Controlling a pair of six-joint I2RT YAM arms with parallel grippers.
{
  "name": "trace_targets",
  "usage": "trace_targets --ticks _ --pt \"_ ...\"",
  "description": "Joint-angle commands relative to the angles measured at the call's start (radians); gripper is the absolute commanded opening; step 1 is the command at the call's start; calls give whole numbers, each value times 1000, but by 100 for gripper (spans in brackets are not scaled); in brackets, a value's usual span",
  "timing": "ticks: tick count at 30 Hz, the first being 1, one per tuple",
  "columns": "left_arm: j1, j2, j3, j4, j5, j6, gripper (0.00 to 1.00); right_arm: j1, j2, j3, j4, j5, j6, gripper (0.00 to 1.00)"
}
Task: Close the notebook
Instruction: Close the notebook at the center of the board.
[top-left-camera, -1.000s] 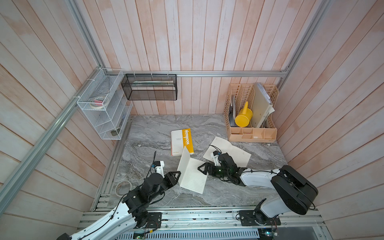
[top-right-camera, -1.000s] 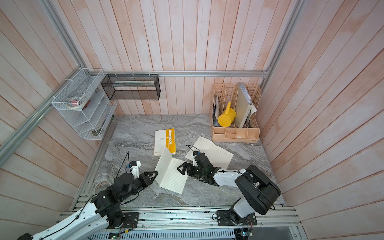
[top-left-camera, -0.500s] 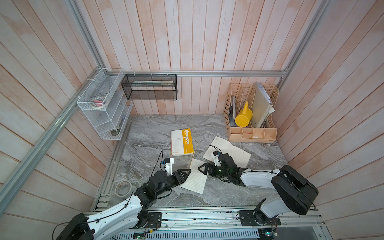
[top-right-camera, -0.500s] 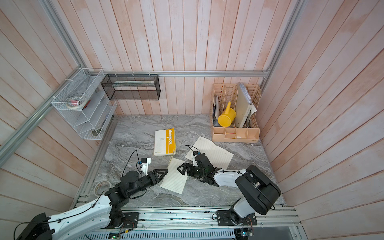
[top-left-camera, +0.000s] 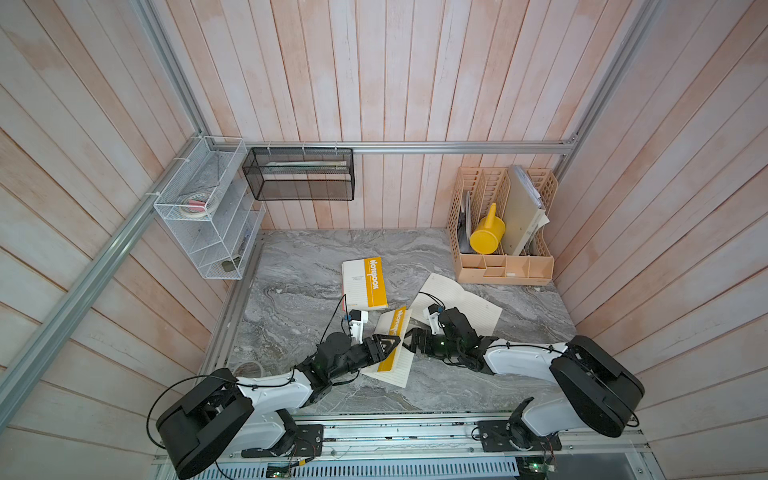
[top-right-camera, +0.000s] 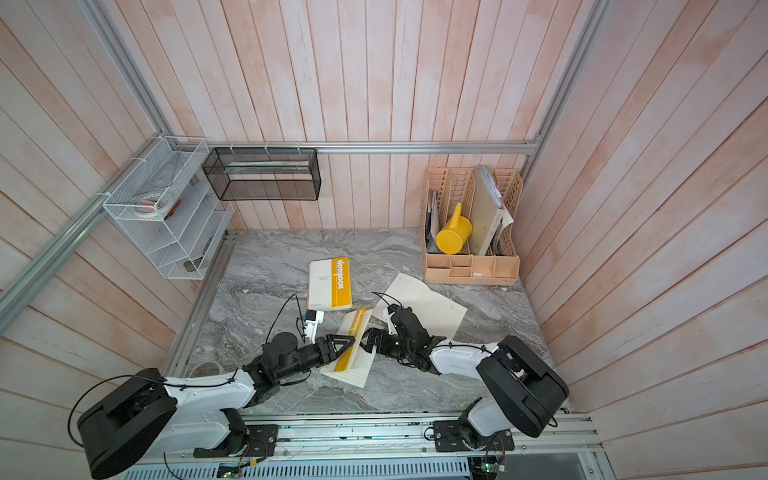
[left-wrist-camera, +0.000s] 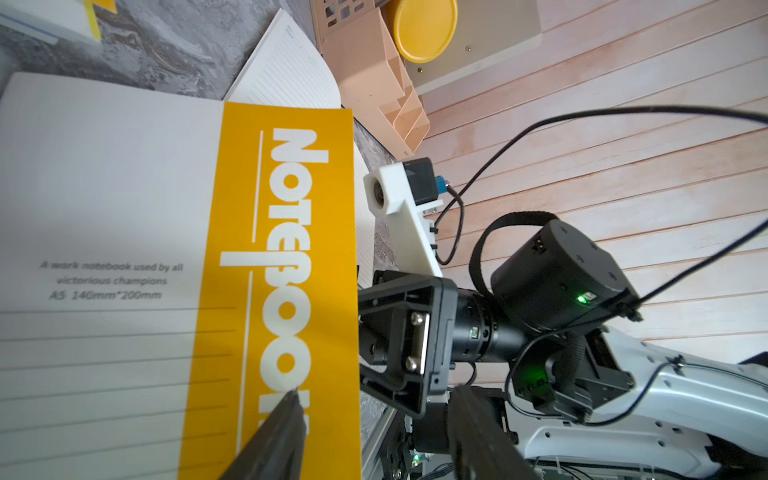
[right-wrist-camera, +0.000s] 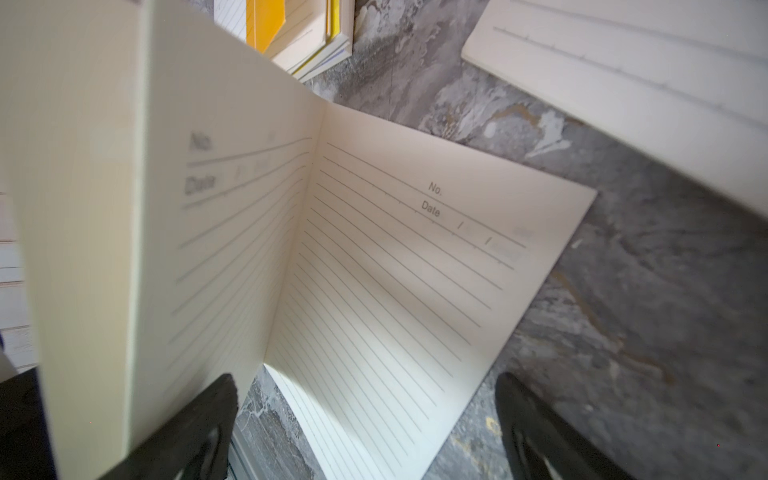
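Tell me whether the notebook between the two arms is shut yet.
Not yet: the notebook is half open. Its yellow-striped cover stands tilted over the lined page lying flat, a wide gap between them.

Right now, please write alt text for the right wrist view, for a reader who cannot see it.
A lined notebook stands half open on a grey marble table, one leaf raised, in front of the open right pincer. A second notebook lies open nearby.
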Motion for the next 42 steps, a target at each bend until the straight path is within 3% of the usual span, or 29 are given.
trace_targets --ticks 1,7,13,20,28,35,42 --pt "3 14 1 24 0 31 59 -6 -14 -20 -57 11 -16 98" --pt "25 17 -46 28 -42 58 59 -9 -35 -8 -81 14 -20 98" --pt "76 46 -79 64 -6 76 59 -15 -61 2 -109 22 -29 98" --pt "82 194 -51 196 77 49 58 -24 -84 10 -133 23 -40 98" --pt "82 297 -60 305 92 23 58 -29 -190 41 -209 55 -66 98" --pt "76 302 -49 227 75 47 58 -29 -269 61 -213 61 -56 98" --pt "70 278 20 -58 10 58 57 -25 -206 31 -49 -22 4 98"
